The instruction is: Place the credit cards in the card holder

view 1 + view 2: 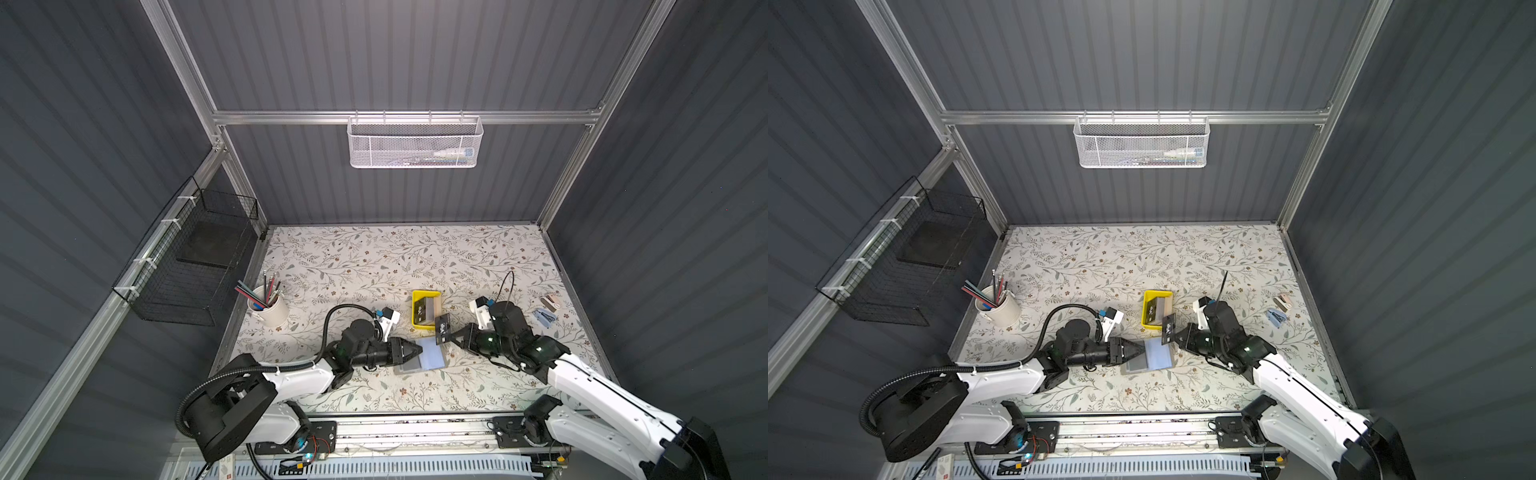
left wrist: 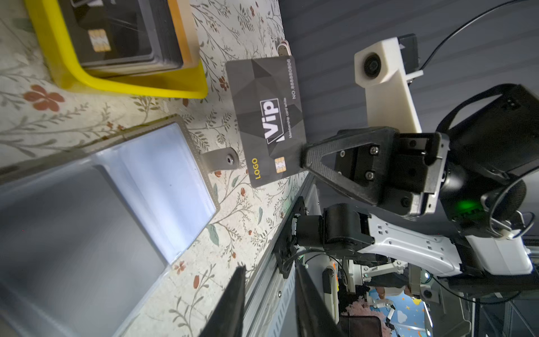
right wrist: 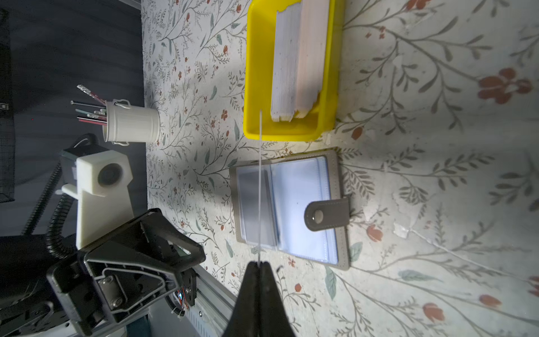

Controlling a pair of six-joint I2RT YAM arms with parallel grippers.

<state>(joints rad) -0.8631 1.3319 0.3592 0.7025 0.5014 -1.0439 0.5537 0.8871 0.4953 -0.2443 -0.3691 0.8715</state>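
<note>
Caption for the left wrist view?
The right gripper holds a black VIP card near the open card holder and yellow tray.

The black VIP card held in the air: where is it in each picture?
In a top view: black plastic VIP card, centre, just right of the yellow plastic tray.
In a top view: card, centre, beside the tray.
Left wrist: card mid-picture, face-on, near the tray.
Right wrist: card edge-on, a thin line mid-picture.
Shared landmark: the yellow tray.
</note>
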